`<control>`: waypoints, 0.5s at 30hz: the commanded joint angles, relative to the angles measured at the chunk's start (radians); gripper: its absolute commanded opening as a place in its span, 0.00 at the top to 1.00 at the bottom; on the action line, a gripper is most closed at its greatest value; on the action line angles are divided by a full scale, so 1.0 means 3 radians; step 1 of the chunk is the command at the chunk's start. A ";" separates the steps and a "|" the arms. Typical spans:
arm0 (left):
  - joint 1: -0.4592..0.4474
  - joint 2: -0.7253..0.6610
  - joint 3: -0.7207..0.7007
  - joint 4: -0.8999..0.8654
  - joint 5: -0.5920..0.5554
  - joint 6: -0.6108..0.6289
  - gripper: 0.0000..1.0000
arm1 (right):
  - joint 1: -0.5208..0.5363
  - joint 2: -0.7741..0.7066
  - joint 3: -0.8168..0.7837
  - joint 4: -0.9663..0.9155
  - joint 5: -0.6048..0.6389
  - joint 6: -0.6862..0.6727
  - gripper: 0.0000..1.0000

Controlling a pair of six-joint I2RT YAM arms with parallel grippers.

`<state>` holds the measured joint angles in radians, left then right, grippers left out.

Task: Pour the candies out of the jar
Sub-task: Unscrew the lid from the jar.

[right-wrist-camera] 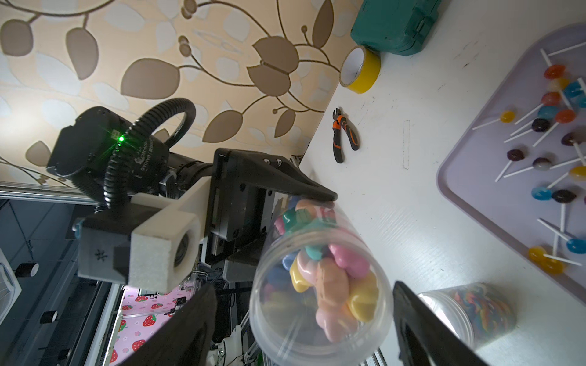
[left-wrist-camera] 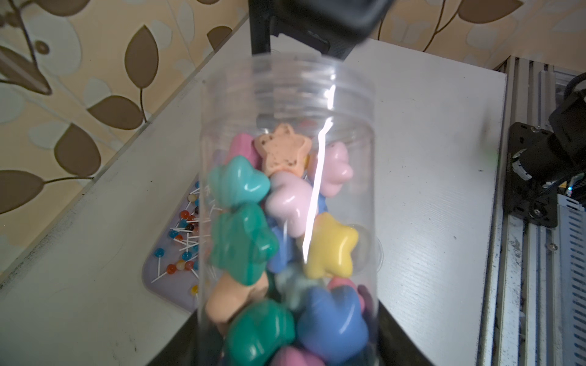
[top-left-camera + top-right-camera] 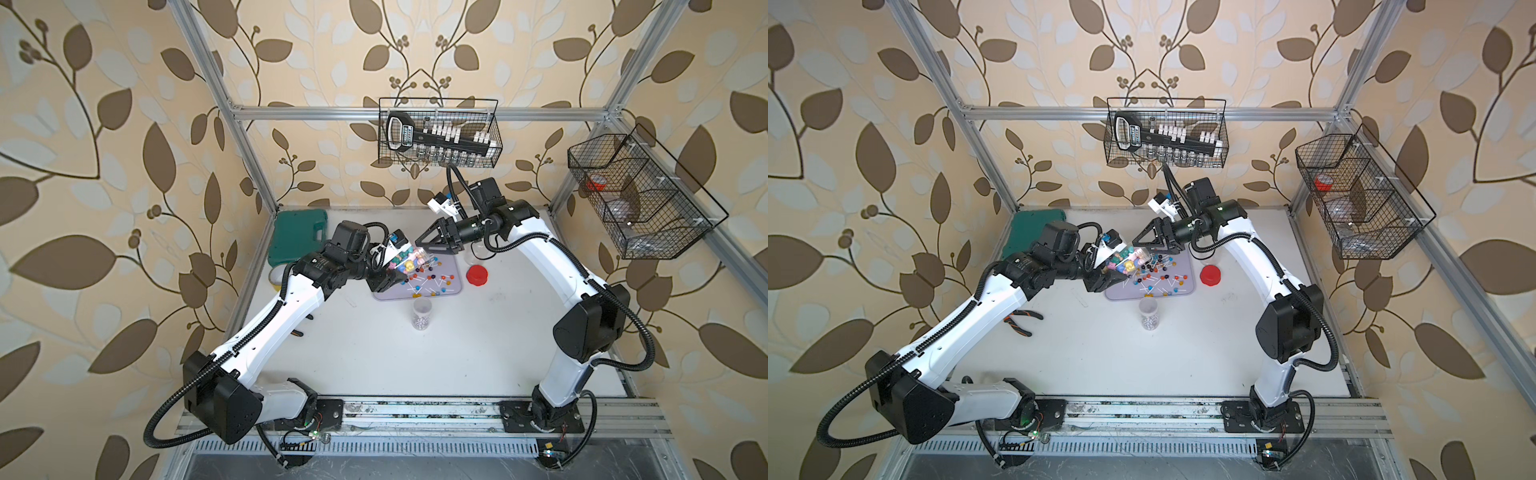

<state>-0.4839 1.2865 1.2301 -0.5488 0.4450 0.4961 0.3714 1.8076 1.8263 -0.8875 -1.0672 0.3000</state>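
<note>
Right wrist view looked straight into the open mouth of the clear plastic jar (image 1: 320,298). It lay between the right arm's fingers (image 1: 421,326), which stood wide apart on either side of the rim and gripped nothing; I couldn't tell whether one brushed it. The left arm's fingers (image 3: 383,286) were clamped on the jar's base end.

In both top views the jar hung just below mid-frame, over the lilac tray. Its long axis ran from the left fingers at lower left to the mouth at upper right, toward the right fingers. The left arm, I judged, would do the pouring.

Pastel star-shaped candies (image 2: 329,247) were heaped toward the base and the neck was bare, so more tilt looked needed. In a top view the mouth overlapped the upper middle of the lilac tray (image 1: 466,196), which was strewn with round lollipops on white sticks (image 1: 540,125). A smaller clear jar of tiny multicoloured sweets (image 3: 422,313) stood open just below the tray.
</note>
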 commanded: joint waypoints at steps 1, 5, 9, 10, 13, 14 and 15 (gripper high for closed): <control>-0.0008 -0.0054 0.0172 0.0205 0.0117 0.0031 0.44 | 0.0011 -0.0030 0.0061 -0.0083 0.0062 -0.0139 0.20; -0.0008 -0.0050 0.0174 0.0204 0.0117 0.0034 0.44 | 0.0011 -0.0029 0.0068 -0.0139 0.0085 -0.0197 0.31; -0.0007 -0.0040 0.0182 0.0217 0.0126 0.0025 0.44 | 0.0014 -0.0033 0.0080 -0.0203 0.0145 -0.0257 0.36; -0.0008 -0.0039 0.0180 0.0214 0.0127 0.0025 0.44 | 0.0015 -0.0033 0.0084 -0.0220 0.0152 -0.0273 0.36; -0.0008 -0.0038 0.0185 0.0222 0.0127 0.0017 0.44 | 0.0023 -0.0036 0.0083 -0.0246 0.0171 -0.0306 0.35; -0.0008 -0.0034 0.0190 0.0220 0.0131 0.0018 0.44 | 0.0025 -0.0033 0.0084 -0.0250 0.0182 -0.0319 0.35; -0.0005 -0.0035 0.0189 0.0220 0.0132 0.0021 0.44 | 0.0026 -0.0033 0.0085 -0.0248 0.0191 -0.0337 0.36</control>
<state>-0.4847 1.2869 1.2308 -0.5552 0.4458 0.4961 0.3710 1.8076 1.8275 -0.9260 -1.0294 0.2409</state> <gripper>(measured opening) 0.614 0.642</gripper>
